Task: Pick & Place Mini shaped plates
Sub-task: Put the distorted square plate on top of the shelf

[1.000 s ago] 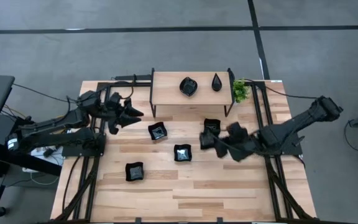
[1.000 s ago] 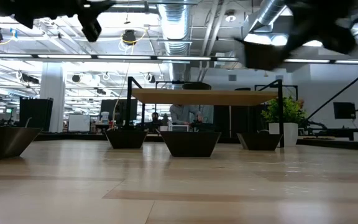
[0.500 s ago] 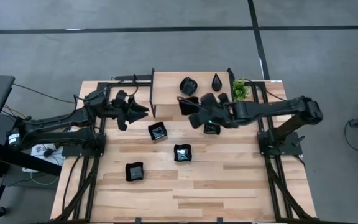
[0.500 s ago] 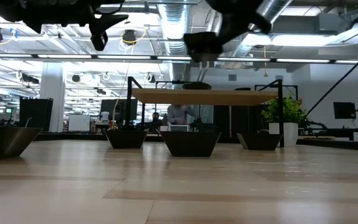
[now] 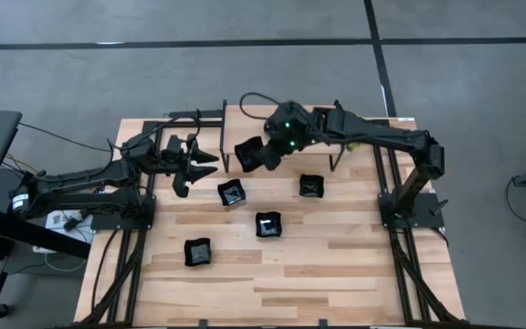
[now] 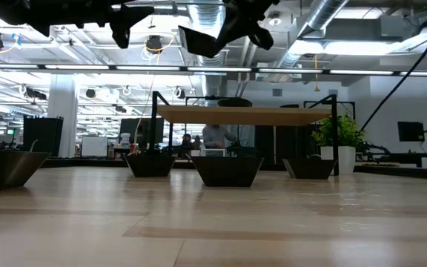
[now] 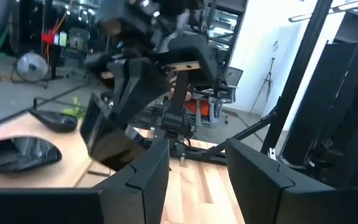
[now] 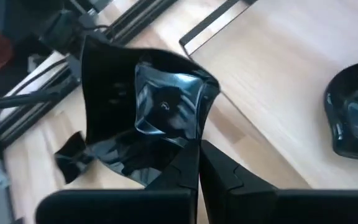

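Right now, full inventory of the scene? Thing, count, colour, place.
square plates on table: 4, glossy black, at
held plate: 1, glossy black, square, in the air by the shelf's left end
plate on shelf: at least 1, black; the right arm hides the shelf top from above
shelf: 1, light wood top on black legs, back centre of table
plant: 1, green, white pot, right of shelf
table: 1, light wood
left gripper: fingers open, empty, raised left of shelf
right gripper: fingers shut on the held plate's rim
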`<action>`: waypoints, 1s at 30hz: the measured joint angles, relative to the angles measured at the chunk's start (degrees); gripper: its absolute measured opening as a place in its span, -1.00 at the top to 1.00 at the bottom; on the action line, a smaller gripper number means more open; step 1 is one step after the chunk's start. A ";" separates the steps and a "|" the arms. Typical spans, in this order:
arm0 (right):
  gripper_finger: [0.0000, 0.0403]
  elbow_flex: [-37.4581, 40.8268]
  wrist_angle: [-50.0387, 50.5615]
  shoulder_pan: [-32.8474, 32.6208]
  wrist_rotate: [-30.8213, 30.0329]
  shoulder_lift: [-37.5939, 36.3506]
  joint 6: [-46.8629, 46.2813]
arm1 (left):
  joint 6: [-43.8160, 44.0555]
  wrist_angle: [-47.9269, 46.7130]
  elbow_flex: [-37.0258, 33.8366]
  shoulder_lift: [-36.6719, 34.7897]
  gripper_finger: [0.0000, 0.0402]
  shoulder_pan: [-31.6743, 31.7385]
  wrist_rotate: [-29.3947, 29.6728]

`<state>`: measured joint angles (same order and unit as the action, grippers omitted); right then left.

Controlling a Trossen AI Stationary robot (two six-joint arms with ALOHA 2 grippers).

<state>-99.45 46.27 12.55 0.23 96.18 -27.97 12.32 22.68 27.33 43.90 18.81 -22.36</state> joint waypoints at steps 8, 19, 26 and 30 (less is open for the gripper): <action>1.00 -0.80 2.76 3.35 6.70 0.99 0.03 | -4.83 0.52 0.00 0.00 0.21 -0.62 1.43; 1.00 -0.79 3.49 3.29 9.61 1.46 1.13 | -3.58 1.19 0.00 -0.02 0.21 -0.44 1.82; 1.00 -0.79 3.51 4.32 16.78 2.04 -1.05 | -10.36 -1.70 0.29 0.04 0.21 -0.94 1.83; 1.00 -0.79 5.59 4.93 20.49 3.74 -2.58 | -13.25 -16.76 5.03 1.49 0.21 -0.98 3.36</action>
<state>-100.24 51.86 17.48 20.72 99.92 -30.56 -0.93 5.91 32.36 45.39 17.82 -19.00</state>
